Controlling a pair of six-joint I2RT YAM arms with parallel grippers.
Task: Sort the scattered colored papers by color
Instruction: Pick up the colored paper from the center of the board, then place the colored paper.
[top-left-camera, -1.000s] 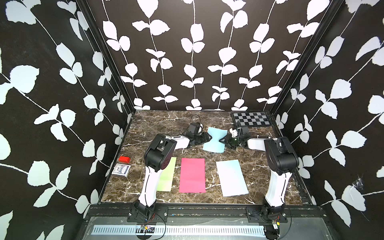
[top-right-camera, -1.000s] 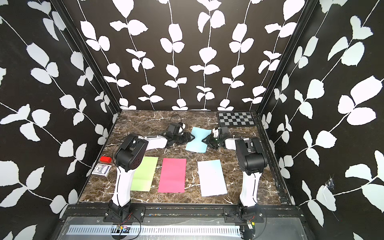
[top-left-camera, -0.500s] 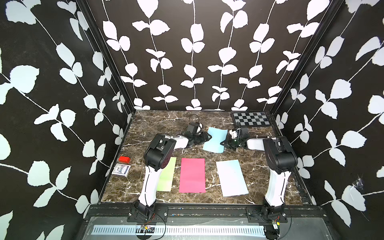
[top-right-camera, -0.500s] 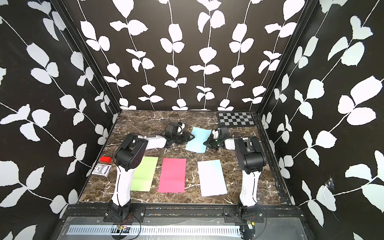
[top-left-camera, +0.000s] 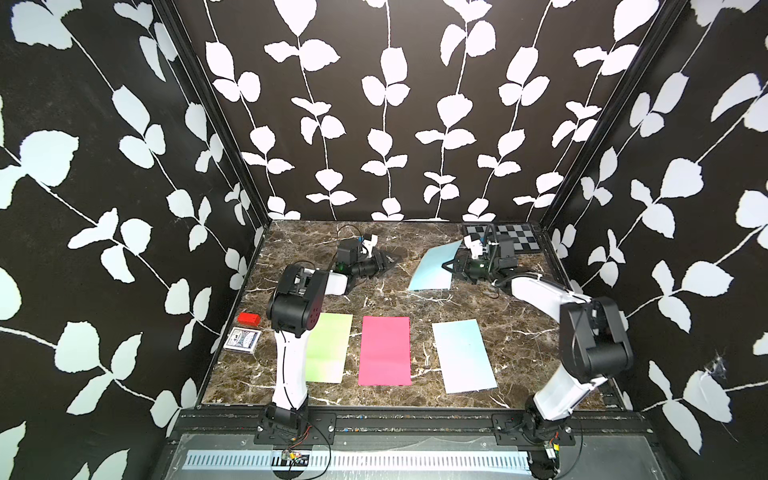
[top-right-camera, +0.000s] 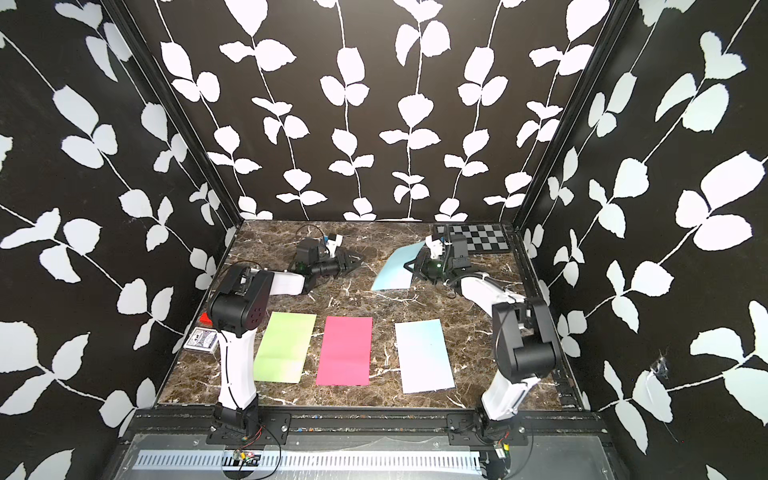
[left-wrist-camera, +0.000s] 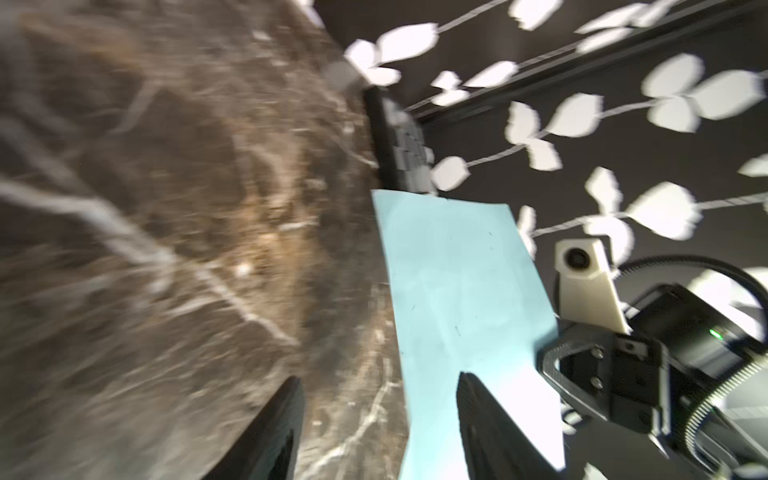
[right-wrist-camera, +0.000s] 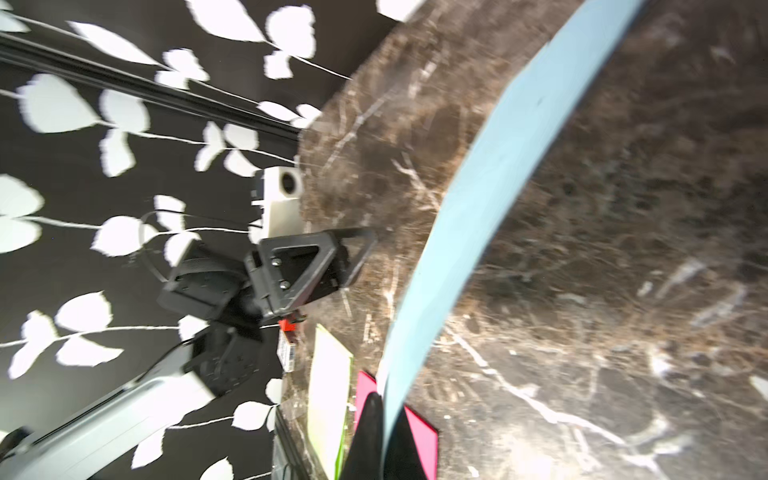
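Now the right gripper (top-left-camera: 448, 266) pinches a blue sheet (top-left-camera: 430, 266), tilted up beyond the pink sheet (top-left-camera: 385, 350); the left gripper (top-left-camera: 390, 260), also beyond it, gapes empty. A green sheet (top-left-camera: 328, 349) and a second blue sheet (top-left-camera: 463, 355) flank it.

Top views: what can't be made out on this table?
- Green sheet: one long edge behind the left arm, top left view only.
- Card box: print too small.
- Checkerboard: near corner behind the right arm.
- Red block: partly behind the left arm in a top view.
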